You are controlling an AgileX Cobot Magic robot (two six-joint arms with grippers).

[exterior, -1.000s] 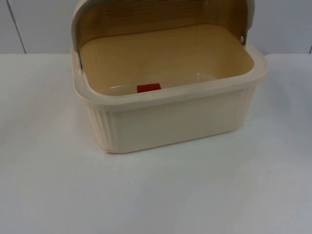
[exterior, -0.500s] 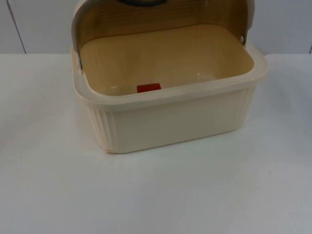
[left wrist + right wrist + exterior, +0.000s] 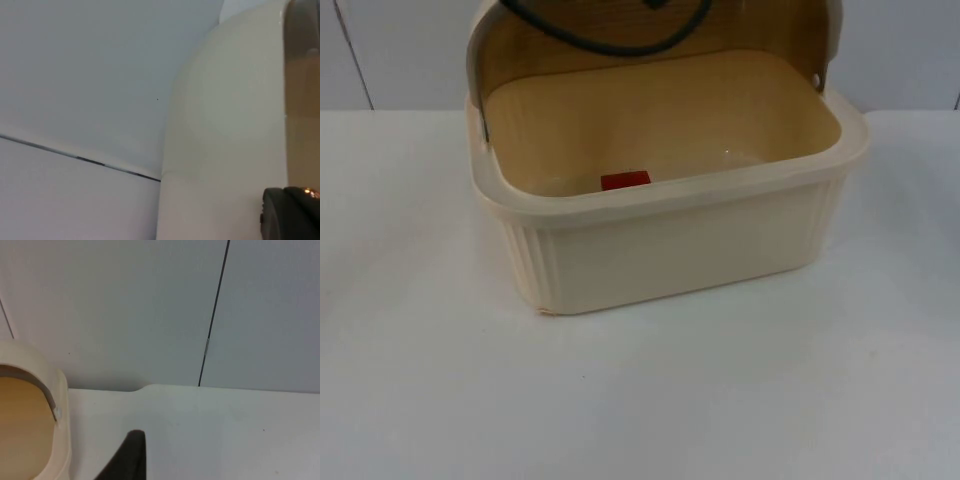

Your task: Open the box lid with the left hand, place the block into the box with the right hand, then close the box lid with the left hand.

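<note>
Nothing on the table has shifted: red block (image 3: 625,180) lies in the ribbed cream plastic box (image 3: 670,250), domed lid (image 3: 510,45) raised (both grippers' state: cannot tell).

Left arm (image 3: 610,30) perhaps lower over lid (image 3: 570,40).

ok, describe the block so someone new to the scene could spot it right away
Start at the cream ribbed box standing on the white table, its lid swung up at the back. Look inside, on the floor just behind the front wall: the block lies there. It is small, flat and red, the only strongly coloured thing there.
</note>
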